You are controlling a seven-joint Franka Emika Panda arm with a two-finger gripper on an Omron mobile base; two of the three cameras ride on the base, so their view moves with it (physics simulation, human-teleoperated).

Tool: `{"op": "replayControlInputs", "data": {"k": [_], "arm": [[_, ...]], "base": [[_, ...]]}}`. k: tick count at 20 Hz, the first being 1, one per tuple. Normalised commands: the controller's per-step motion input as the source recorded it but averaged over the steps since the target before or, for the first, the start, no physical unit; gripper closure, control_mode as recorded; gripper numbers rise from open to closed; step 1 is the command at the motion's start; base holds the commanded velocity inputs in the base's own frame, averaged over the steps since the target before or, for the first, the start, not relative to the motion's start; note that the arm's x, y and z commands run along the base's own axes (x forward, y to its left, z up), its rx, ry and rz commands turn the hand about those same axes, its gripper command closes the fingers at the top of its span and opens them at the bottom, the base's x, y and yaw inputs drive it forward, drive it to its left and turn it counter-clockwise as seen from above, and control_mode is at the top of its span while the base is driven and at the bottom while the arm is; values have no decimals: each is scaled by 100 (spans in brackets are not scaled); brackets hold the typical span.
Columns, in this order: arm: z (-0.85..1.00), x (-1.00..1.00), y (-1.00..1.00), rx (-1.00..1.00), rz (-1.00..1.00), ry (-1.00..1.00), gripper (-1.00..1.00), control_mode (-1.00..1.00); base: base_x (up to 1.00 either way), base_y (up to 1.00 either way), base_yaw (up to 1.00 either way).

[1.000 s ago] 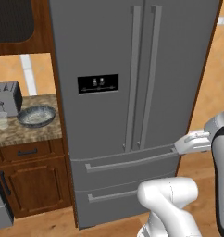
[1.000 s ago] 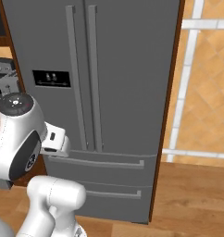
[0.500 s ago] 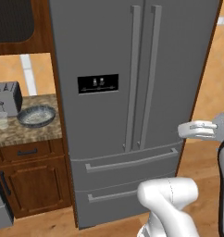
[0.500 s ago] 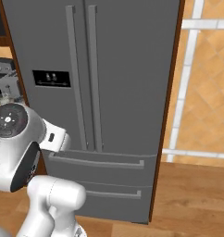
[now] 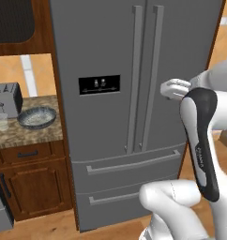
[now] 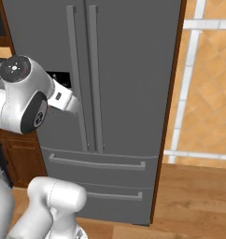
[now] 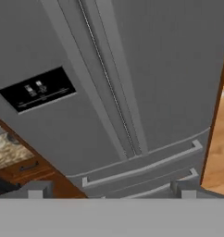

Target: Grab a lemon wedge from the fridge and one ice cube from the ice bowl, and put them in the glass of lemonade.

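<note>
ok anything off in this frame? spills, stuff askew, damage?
Nothing stands out. The fridge has both doors and both drawers shut and looks unmarked. On the counter, the ice bowl, the glass of lemonade and the toaster all sit upright, with no spill visible.

Shut fridge doors, apparently barring entry.

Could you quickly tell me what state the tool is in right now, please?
Tool: open and empty, facing the closed fridge.
</note>
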Motion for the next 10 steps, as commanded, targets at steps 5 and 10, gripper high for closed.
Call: {"op": "replayControlInputs", "data": {"k": [5,10], "arm": [[-13,97,-19,1,3,0,-100,-100],[8,90,0,-15,12,0,-100,-100]], "base": [[0,0,0],[0,0,0]]}}
